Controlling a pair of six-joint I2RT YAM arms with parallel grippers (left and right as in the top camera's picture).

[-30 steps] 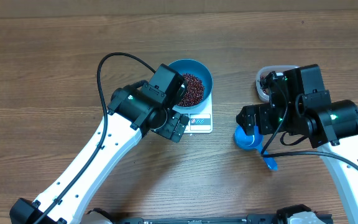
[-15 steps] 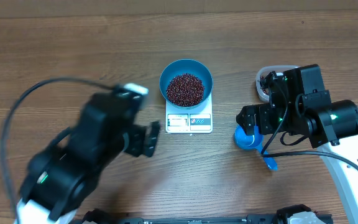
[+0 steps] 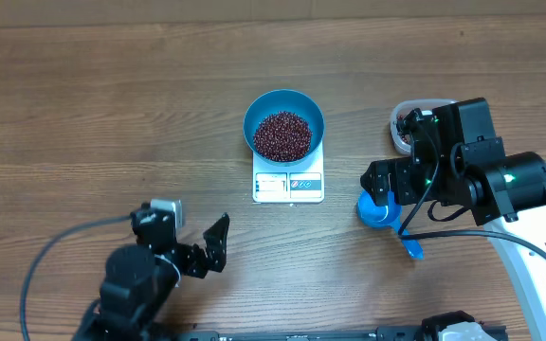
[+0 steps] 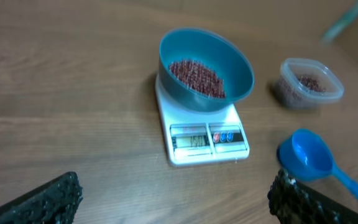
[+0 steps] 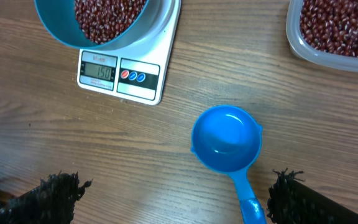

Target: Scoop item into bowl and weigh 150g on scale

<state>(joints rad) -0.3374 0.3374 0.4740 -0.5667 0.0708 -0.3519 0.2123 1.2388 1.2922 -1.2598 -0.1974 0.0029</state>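
Right wrist: readable display on scale [image 5: 120, 73]

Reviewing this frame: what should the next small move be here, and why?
Probably lift the open right gripper up and back to rest, touching nothing. The small white square scale appears to read 150 under the round deep blue plastic bowl of dark red-brown beans, and the small blue handled scoop lies empty on the wooden table, so nothing seems left to add.

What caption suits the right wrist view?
Bowl of beans on the scale, display reading 150; empty blue scoop lies alongside.
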